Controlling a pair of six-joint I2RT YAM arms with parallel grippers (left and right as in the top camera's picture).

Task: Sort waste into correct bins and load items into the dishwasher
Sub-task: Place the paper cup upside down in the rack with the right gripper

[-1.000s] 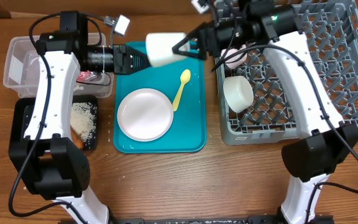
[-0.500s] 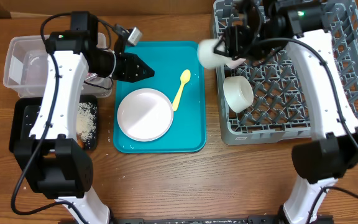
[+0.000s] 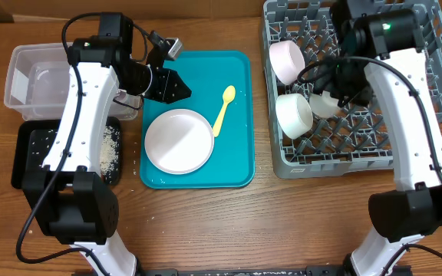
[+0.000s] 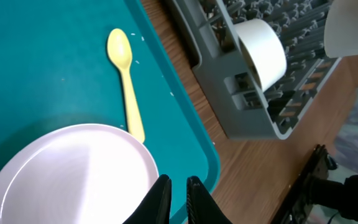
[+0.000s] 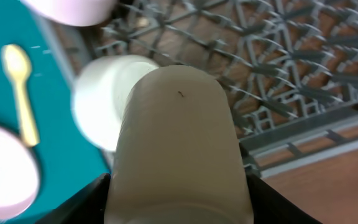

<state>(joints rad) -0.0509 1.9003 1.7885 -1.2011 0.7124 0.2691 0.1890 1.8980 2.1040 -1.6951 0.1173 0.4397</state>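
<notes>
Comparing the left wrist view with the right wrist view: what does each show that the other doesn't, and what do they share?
Only the left wrist view: the left fingers, shut and empty. Only the right wrist view: the right fingers gripping the small white cup. Both: the pale yellow spoon and round white plate on the flat teal tray, and the white bowl lying on its side in the grey pegged plastic dish rack.
</notes>
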